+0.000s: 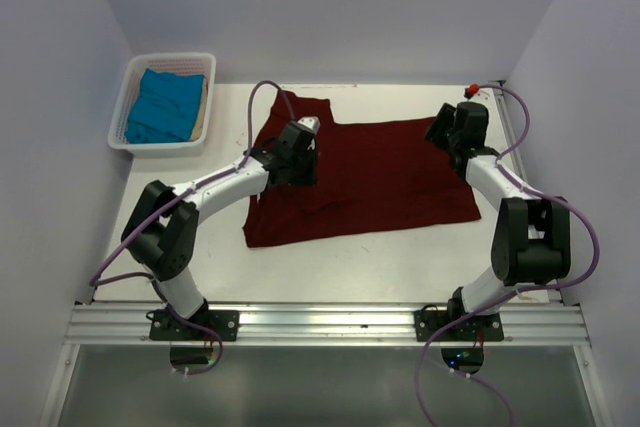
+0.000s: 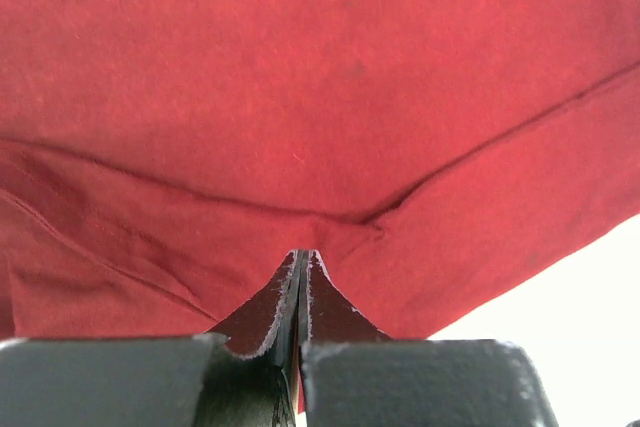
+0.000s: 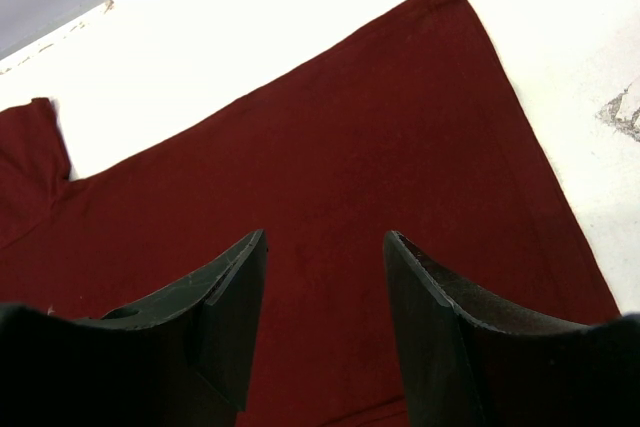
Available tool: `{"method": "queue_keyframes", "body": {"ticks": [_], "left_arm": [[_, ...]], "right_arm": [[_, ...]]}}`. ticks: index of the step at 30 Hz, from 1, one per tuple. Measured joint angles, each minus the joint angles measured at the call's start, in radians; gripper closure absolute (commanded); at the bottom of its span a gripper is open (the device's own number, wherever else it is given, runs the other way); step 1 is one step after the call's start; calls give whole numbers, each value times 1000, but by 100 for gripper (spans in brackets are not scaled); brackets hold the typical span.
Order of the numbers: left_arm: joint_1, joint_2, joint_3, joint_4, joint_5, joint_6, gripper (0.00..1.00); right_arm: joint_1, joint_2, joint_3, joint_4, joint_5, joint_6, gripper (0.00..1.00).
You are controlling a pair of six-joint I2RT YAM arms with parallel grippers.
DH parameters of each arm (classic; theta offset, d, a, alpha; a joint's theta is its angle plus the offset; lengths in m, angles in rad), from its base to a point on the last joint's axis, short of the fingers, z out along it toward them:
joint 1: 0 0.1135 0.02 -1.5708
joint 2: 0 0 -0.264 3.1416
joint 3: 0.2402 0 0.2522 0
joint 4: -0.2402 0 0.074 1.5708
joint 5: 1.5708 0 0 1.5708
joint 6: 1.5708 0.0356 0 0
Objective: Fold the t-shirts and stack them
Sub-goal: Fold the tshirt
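A dark red t-shirt (image 1: 390, 172) lies spread flat on the white table (image 1: 350, 267). My left gripper (image 1: 300, 175) hovers over the shirt's left part, near a sleeve. In the left wrist view its jaws (image 2: 302, 257) are shut, and the red cloth (image 2: 300, 67) lies below their tips in loose creases. My right gripper (image 1: 438, 132) hovers over the shirt's far right corner. In the right wrist view it (image 3: 325, 247) is open and empty above the flat cloth (image 3: 350, 127).
A white basket (image 1: 170, 57) stands at the far left corner and holds a folded blue t-shirt (image 1: 165, 105). White walls enclose the table on the left, back and right. Bare table shows in front of the shirt.
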Motion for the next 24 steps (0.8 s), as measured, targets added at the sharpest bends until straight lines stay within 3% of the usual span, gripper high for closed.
{"method": "queue_keyframes", "body": {"ticks": [3, 6, 15, 24], "left_arm": [[0, 35, 42, -32, -16, -6, 73], [0, 42, 35, -64, -30, -17, 66], [0, 31, -82, -117, -37, -95, 65], [0, -30, -96, -126, -37, -120, 68]], "right_arm": [[0, 0, 0, 0, 0, 0, 46], [0, 0, 0, 0, 0, 0, 46], [0, 8, 0, 0, 0, 0, 46], [0, 19, 0, 0, 0, 0, 46]]}}
